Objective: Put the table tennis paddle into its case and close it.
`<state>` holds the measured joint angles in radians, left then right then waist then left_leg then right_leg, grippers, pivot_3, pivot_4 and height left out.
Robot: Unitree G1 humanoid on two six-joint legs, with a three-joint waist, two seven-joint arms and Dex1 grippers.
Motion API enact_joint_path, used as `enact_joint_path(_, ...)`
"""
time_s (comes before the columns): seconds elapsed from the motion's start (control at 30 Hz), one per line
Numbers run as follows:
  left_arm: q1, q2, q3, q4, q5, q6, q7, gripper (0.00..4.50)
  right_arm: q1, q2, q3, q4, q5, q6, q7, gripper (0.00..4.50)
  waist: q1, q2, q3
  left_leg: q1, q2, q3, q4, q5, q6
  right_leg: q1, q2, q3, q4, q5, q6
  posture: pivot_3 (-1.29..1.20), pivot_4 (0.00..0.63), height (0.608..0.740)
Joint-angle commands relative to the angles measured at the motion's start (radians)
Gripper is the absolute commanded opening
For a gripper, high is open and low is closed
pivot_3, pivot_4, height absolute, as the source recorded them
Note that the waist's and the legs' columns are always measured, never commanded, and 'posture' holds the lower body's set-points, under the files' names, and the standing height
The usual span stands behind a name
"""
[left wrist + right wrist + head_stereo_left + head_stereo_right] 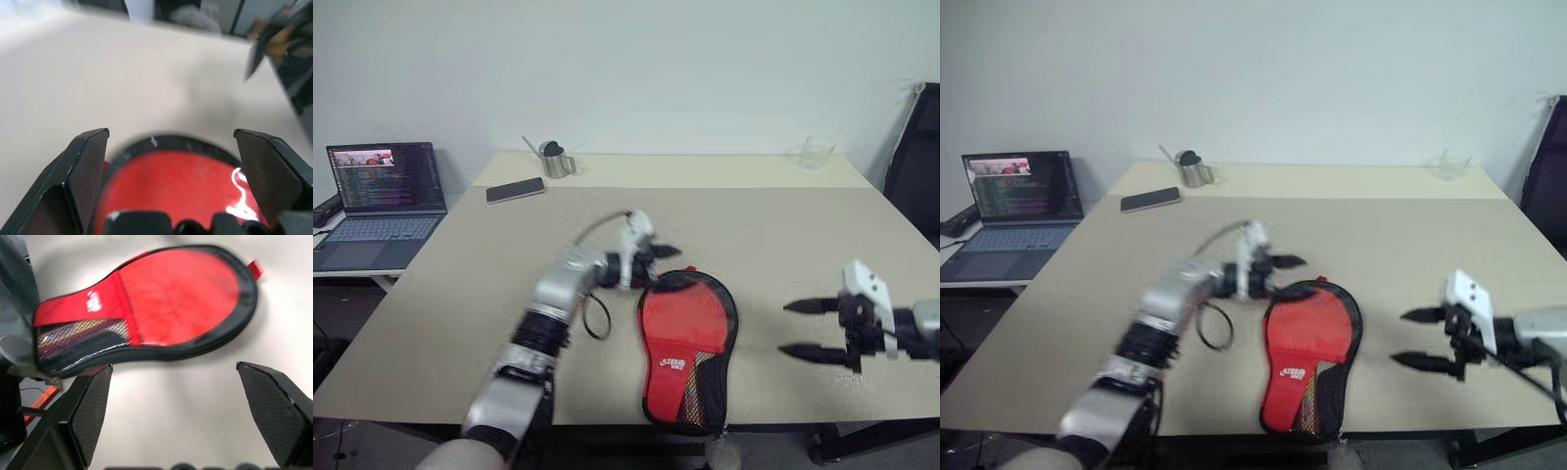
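Left tool [658, 262] hangs just above the round end of the case [686, 345], fingers spread apart, nothing held. Right tool [810, 329] hovers over the worktop [783, 225] to the case's right, well apart from it, fingers likewise spread and empty. Case lies flat between the two tools, red panel up, mesh pocket end at the near worktop edge; edges look closed, though the zip itself is too blurred to confirm. Beyond the left tool, at the far side: phone [516, 189], metal cup [554, 160]. Glass [817, 153] beyond the right tool.
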<state>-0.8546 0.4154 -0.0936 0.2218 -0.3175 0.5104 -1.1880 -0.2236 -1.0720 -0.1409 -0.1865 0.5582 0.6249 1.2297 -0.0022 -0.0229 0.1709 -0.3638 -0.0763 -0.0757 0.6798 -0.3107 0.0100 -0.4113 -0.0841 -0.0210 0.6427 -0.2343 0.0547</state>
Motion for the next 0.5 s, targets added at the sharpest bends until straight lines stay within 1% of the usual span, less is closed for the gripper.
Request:
enact_joint_path(0.03, 0.033, 0.105, 0.044, -0.156, -0.085, 0.063, -0.077, 4.5, -0.11, -0.025, 0.064, 0.146, -0.071, -0.075, 0.083, 4.47, 0.001, 0.0, 0.0, 0.0, -0.001, 0.0, 0.0, 0.0, 0.0, 0.0, -0.001, 0.0, -0.001, 0.0, 0.0, 0.0, 0.15, 0.74)
enact_joint_path(0.13, 0.138, 0.298, 0.125, -0.229, -0.119, 0.063, -0.16, 4.5, -0.278, -0.028, 0.134, 0.33, -0.145, -0.133, 0.155, 4.47, -0.004, 0.003, 0.003, -0.001, -0.002, 0.002, 0.0, -0.001, 0.0, -0.001, -0.002, 0.002, -0.001, 0.0, 0.0, 0.0, 0.15, 0.74)
enact_joint_path(0.23, 0.255, 0.433, 0.195, -0.259, -0.13, 0.036, -0.185, 4.5, -0.411, -0.033, 0.168, 0.498, -0.196, -0.171, 0.217, 4.47, -0.01, 0.004, 0.005, -0.001, -0.001, 0.003, -0.001, -0.001, 0.0, -0.004, -0.001, 0.004, 0.001, -0.001, -0.001, 0.0, 0.15, 0.74)
enact_joint_path(0.33, 0.326, 0.516, 0.257, -0.245, -0.128, 0.026, -0.165, 4.5, -0.531, -0.036, 0.183, 0.658, -0.23, -0.196, 0.288, 4.47, -0.005, 0.005, 0.008, -0.001, 0.0, 0.004, -0.001, -0.001, 0.0, -0.005, -0.001, 0.004, 0.001, -0.001, -0.002, 0.0, 0.15, 0.74)
enact_joint_path(0.4, 0.369, 0.567, 0.296, -0.218, -0.119, -0.006, -0.176, 4.5, -0.583, -0.04, 0.203, 0.745, -0.268, -0.232, 0.326, 4.47, -0.001, 0.005, 0.008, -0.002, -0.001, 0.004, -0.001, -0.001, 0.0, -0.005, -0.001, 0.004, 0.001, -0.001, -0.002, 0.0, 0.15, 0.74)
enact_joint_path(0.5, 0.436, 0.636, 0.366, -0.202, -0.123, -0.039, -0.191, 4.5, -0.641, -0.041, 0.206, 0.824, -0.297, -0.271, 0.353, 4.47, 0.0, 0.005, 0.008, -0.003, -0.001, 0.004, -0.001, -0.001, 0.0, -0.006, -0.001, 0.004, 0.0, -0.001, -0.002, 0.0, 0.15, 0.74)
